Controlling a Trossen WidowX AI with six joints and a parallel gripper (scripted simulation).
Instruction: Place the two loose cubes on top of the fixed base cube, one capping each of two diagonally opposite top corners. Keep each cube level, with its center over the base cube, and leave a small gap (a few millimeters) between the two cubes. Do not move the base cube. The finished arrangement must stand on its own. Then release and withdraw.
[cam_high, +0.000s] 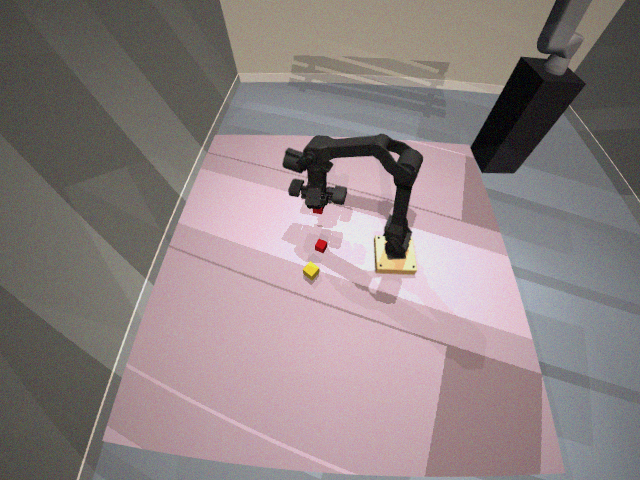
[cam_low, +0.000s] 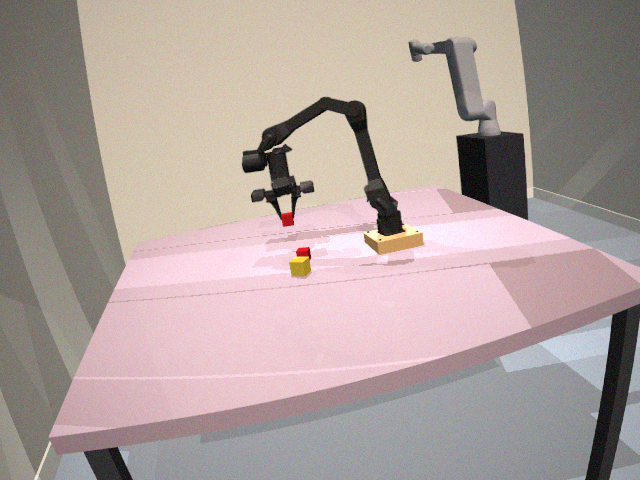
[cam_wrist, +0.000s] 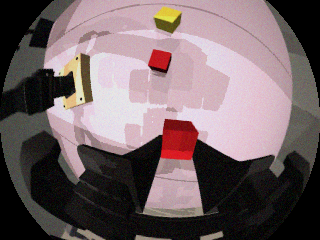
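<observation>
My gripper (cam_high: 317, 207) (cam_low: 287, 217) (cam_wrist: 177, 140) is shut on a red cube (cam_high: 317, 210) (cam_low: 287, 220) (cam_wrist: 179, 140) and holds it above the table, clear of the surface. The second red cube (cam_high: 321, 245) (cam_low: 303, 252) (cam_wrist: 160, 60) sits on the table. The yellow cube (cam_high: 310, 270) (cam_low: 299, 267) (cam_wrist: 167, 19) sits near it, a little larger, with nothing on top. In the exterior view the yellow cube partly hides the second red cube. The arm covers part of the held cube in the top view.
The arm stands on a wooden mounting block (cam_high: 387, 267) (cam_low: 403, 243) (cam_wrist: 86, 80), to the right of the cubes in the top and exterior views. The pink table (cam_high: 289, 372) (cam_low: 258, 330) carries patches of shadow. A grey arm on a black pedestal (cam_high: 532, 113) (cam_low: 493, 170) stands beyond the table.
</observation>
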